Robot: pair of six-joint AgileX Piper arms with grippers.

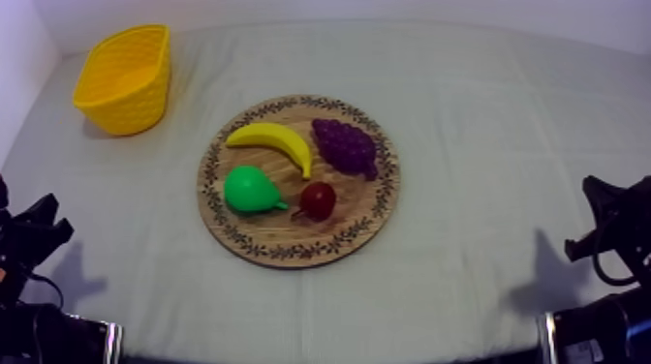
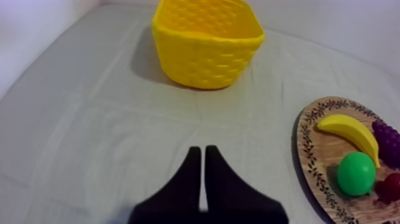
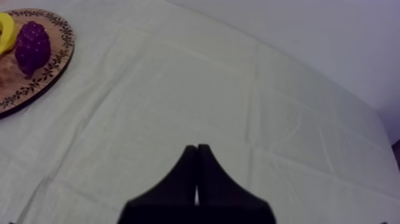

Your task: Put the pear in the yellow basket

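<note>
- Our left claw (image 2: 202, 151) and right claw (image 3: 197, 148) are both closed, empty.
- From above we see the pear (image 1: 250, 189) on the near-left part of the wooden board (image 1: 281, 232); the yellow basket (image 1: 124, 77) stands far left.

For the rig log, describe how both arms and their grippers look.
The left gripper is matt black: two flat fingers tapering to narrow tips from a broad black base. The right gripper looks the same. From above, the left arm and right arm are black and angular, each with a pale metallic band near its base.
</note>
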